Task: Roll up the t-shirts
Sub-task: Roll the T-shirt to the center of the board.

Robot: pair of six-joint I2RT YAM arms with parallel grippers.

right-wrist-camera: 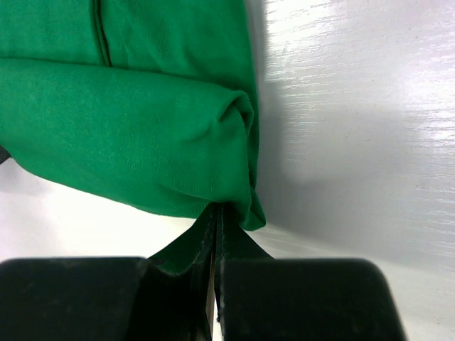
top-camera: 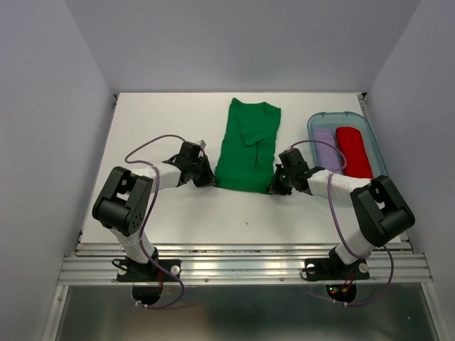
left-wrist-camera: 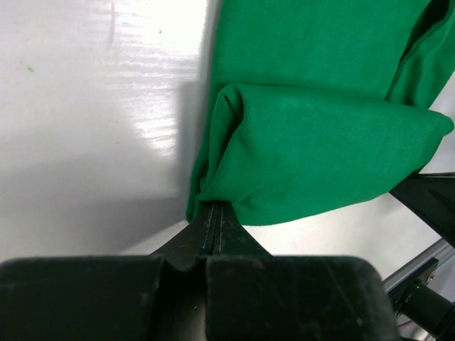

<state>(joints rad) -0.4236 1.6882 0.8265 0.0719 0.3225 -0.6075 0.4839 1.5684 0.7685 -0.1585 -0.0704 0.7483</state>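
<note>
Nearest: left tool [left-wrist-camera: 215, 213] and right tool [right-wrist-camera: 217, 213] each clamp a near hem corner of green t-shirt [top-camera: 247, 145]. Risk: shallow pinch slips; uneven advance skews roll.

Looking like a robot lab test cell, not a home. Plain pale walls [top-camera: 43, 106] are boxing in a white table [top-camera: 213, 213] on three sides. Left arm [top-camera: 128, 199] and right arm [top-camera: 377, 209] are sitting bolted to an aluminium rail [top-camera: 242, 268] along the bottom of the frame, purple cables [top-camera: 165, 136] looping off them. A blue bin [top-camera: 340, 115] is sitting upper right.
</note>
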